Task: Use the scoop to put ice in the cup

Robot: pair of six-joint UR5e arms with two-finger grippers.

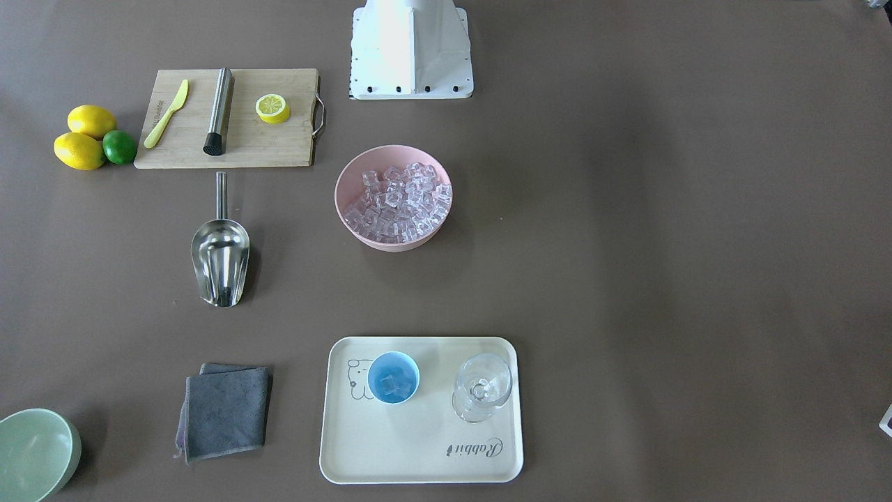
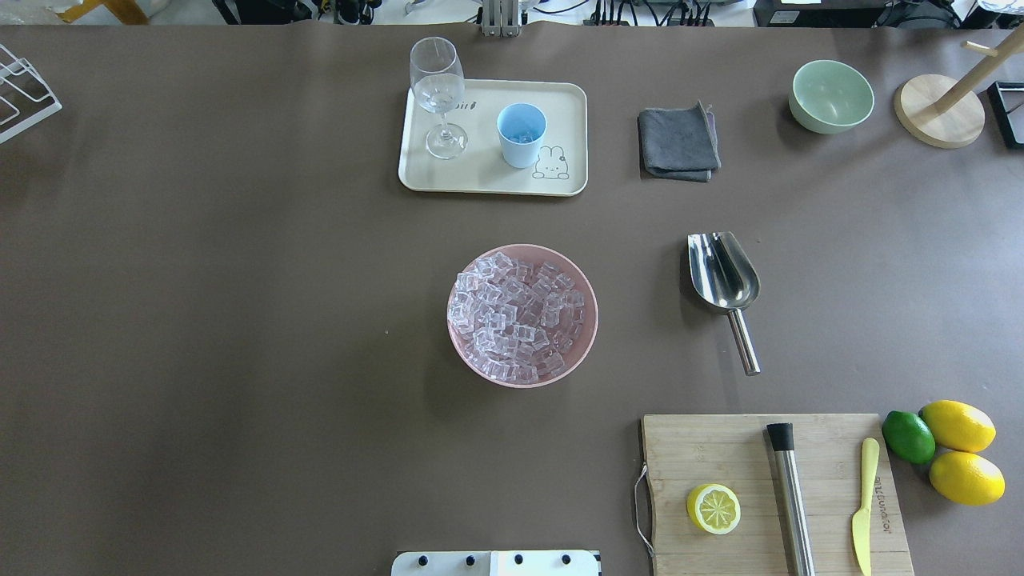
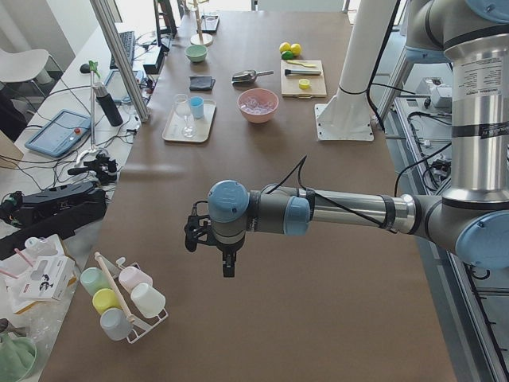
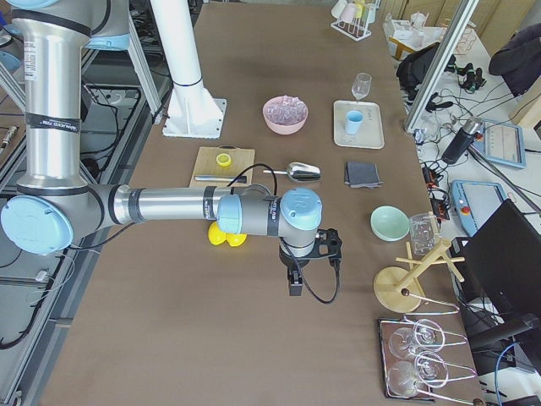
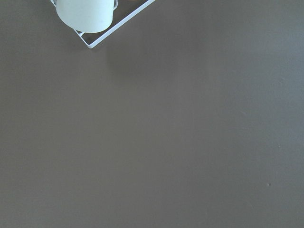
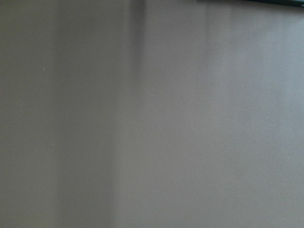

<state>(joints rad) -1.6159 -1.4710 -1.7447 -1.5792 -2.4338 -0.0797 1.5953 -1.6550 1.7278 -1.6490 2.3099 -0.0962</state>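
Observation:
The ice (image 1: 397,202) fills a pink bowl (image 1: 348,209) at the table's middle; it also shows in the overhead view (image 2: 518,316). The light-blue cup (image 1: 394,377) stands on a cream tray (image 1: 418,453) and holds a few ice cubes. The steel scoop (image 1: 220,254) lies free on the table, empty, bowl toward the tray; it also shows in the overhead view (image 2: 724,272). My left gripper (image 3: 228,267) and right gripper (image 4: 294,286) hang over bare table far from these things. They show only in the side views, so I cannot tell whether they are open or shut.
A stemmed glass (image 1: 482,387) stands on the tray beside the cup. A grey cloth (image 1: 226,411), a pale green bowl (image 1: 35,453), a cutting board (image 1: 230,118) with a lemon half, a steel cylinder and a knife, and whole lemons (image 1: 83,136) lie around.

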